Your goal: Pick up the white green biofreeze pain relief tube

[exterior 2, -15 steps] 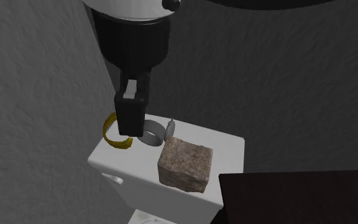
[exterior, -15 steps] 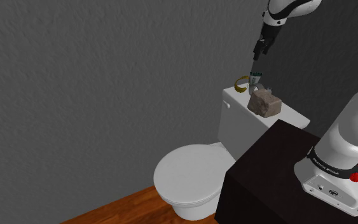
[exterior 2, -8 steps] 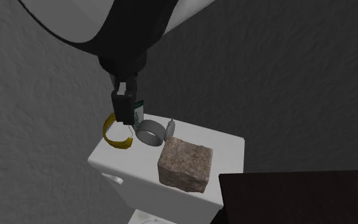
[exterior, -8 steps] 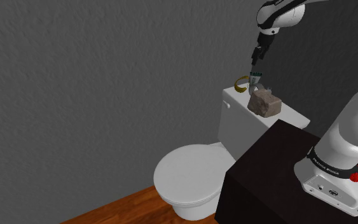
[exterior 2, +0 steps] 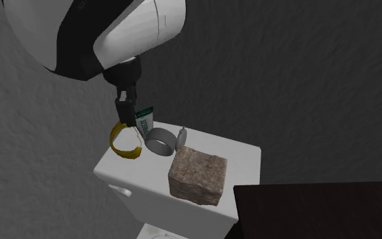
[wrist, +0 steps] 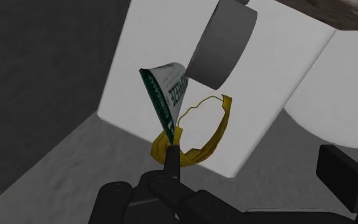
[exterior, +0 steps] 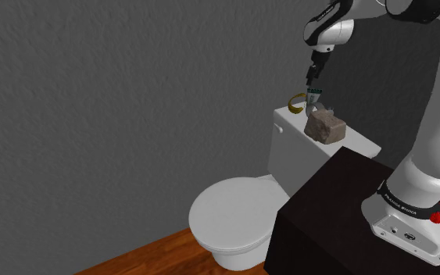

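Looking at a white toilet tank lid [exterior 2: 245, 157] w/ four items on top. Find the white-green tube [exterior 2: 143, 121] standing near the lid's rear edge, toward the end farthest from the dark stand [exterior 2: 318, 210]: flat crimped end up, leaning slightly, green print running down one side. Note a yellow band [exterior 2: 123, 146], an open loop, lying at the lid's far-end corner, just beside the tube's base. On the tube's other side, toward the lid's middle, spot a grey wristwatch, close enough that contact w/ the tube can't be judged. Farther along, near the front edge & nearer the stand, find a brownish speckled stone block [exterior 2: 197, 175], well apart from the tube. Over the far-end corner hangs the gripper [exterior 2: 124, 115], pointing down off the white arm, fingers spread apart w/ nothing pinched btwn them. In second exterior view, tips sit abt level w/ the tube's crimped end, just beside it on that view's left, above the yellow band; touching or not, can't tell. In wrist view, one fingertip [wrist: 169, 154] lines up w/ the band's near rim, tube rising just beyond; other finger off to the side past the lid's edge. Behind the tank, a grey textured wall [exterior: 132, 94]; below, a closed white toilet seat cover [exterior: 230, 215] & wood floor [exterior: 148, 258].
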